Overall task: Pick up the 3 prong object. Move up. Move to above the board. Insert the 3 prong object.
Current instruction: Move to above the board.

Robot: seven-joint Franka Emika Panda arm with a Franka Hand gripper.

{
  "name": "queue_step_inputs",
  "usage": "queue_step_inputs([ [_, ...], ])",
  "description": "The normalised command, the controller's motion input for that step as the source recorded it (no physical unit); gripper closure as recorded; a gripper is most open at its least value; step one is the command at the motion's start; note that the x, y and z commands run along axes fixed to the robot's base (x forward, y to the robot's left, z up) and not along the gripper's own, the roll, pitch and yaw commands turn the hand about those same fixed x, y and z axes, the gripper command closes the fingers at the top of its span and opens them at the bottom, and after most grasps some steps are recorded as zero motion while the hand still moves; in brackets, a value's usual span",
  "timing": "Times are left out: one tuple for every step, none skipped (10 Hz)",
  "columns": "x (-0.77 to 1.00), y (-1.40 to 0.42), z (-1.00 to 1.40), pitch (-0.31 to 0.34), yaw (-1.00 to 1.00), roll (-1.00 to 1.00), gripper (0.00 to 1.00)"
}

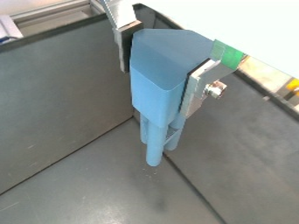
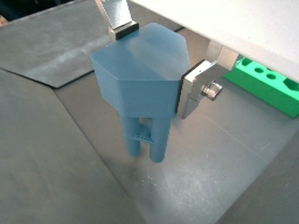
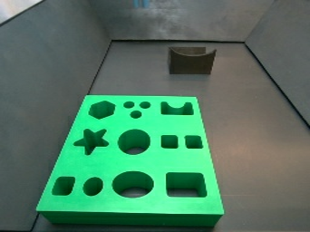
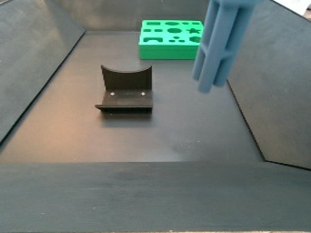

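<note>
My gripper [image 1: 163,63] is shut on the blocky top of the light blue 3 prong object [image 1: 159,83], and both wrist views show a silver finger on each side of it [image 2: 138,77]. Its long thin prongs point down at the dark floor. In a side view the 3 prong object [image 4: 224,41] hangs in the air, clear of the floor, with its top and the gripper cut off by the frame edge. The green board [image 3: 109,145] lies flat with its many shaped cut-outs open. The board [image 4: 176,39] lies farther back than the hanging piece.
The dark fixture [image 4: 125,91] stands on the floor between the board and the near end of the bin [image 3: 191,59]. Sloping dark walls [image 4: 36,82] close the work area on both sides. A strip of the board [image 2: 267,85] shows beside the gripper.
</note>
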Motion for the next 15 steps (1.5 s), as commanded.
queue_step_inputs([
  [0.15, 0.14, 1.00, 0.051, -0.05, -0.10, 1.00],
  [0.12, 0.12, 0.99, 0.052, -0.05, -0.10, 1.00],
  [0.07, 0.09, 0.77, 0.052, -0.05, -0.10, 1.00],
  [0.04, 0.06, 0.62, 0.052, -0.05, -0.10, 1.00],
  [0.03, 0.05, 0.51, 0.049, -0.06, -0.09, 1.00],
  [0.01, 0.04, 0.30, 0.050, -0.06, -0.09, 1.00],
  [0.09, -1.00, -0.03, 0.595, -0.63, -0.03, 1.00],
  [0.09, -1.00, -0.05, 0.545, -0.55, 0.01, 1.00],
  [0.09, -1.00, -0.05, 0.466, -0.43, 0.04, 1.00],
  [0.09, -1.00, -0.04, 0.313, -0.20, 0.01, 1.00],
  [0.10, -1.00, -0.04, 0.208, -0.06, 0.00, 1.00],
  [0.10, -1.00, -0.04, 0.147, -0.05, -0.01, 1.00],
  [0.10, -1.00, -0.04, 0.116, -0.03, -0.03, 1.00],
  [0.10, -1.00, -0.04, 0.072, -0.01, -0.02, 1.00],
  [0.11, -1.00, -0.04, 0.059, 0.00, -0.02, 1.00],
])
